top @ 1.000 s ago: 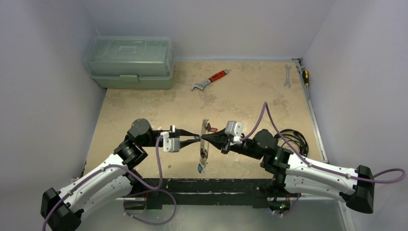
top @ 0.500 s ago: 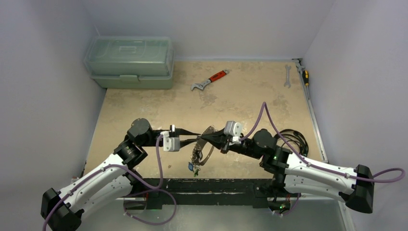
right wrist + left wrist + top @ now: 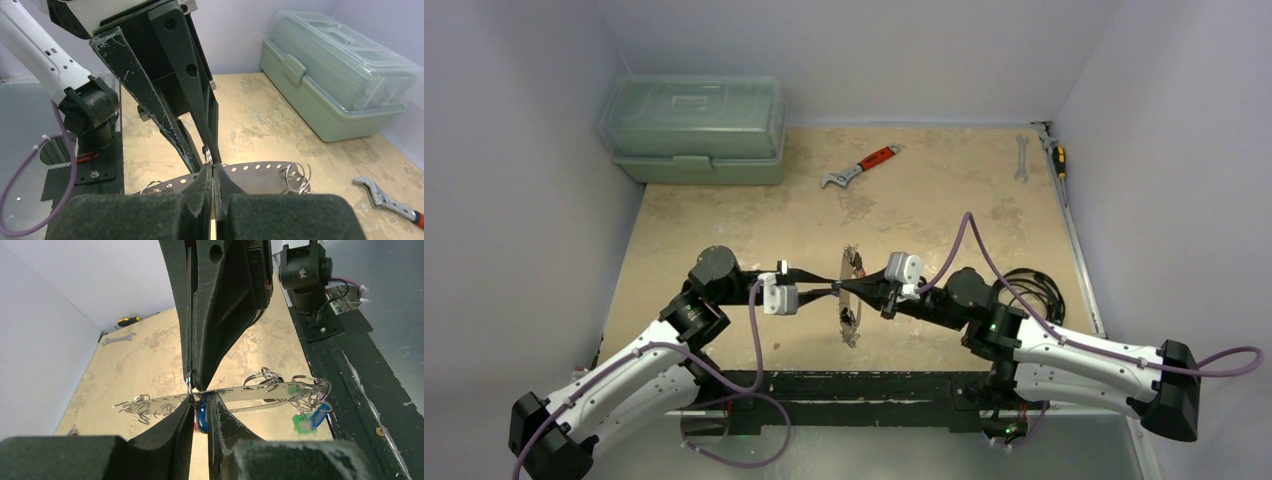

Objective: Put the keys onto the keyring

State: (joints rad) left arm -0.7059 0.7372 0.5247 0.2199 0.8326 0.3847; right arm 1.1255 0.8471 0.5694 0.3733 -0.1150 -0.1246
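A blue-tagged key (image 3: 201, 419) is pinched by the left gripper (image 3: 200, 401) at the keyring (image 3: 250, 391), which is held above the table's (image 3: 724, 230) near middle. The keyring is clamped from the right by the closed right gripper (image 3: 212, 172).

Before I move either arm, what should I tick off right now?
1. Right gripper shut on the silvery perforated metal keyring: ok.
2. Left gripper pinching the small blue-tagged key: ok, the tag sits between its fingers.
3. That key's small split ring threaded onto the keyring: cannot tell; it sits right at the band.
4. Other green- and blue-tagged keys hanging on the keyring: ok.
5. Red-handled wrench and green plastic toolbox apart from both grippers: ok.
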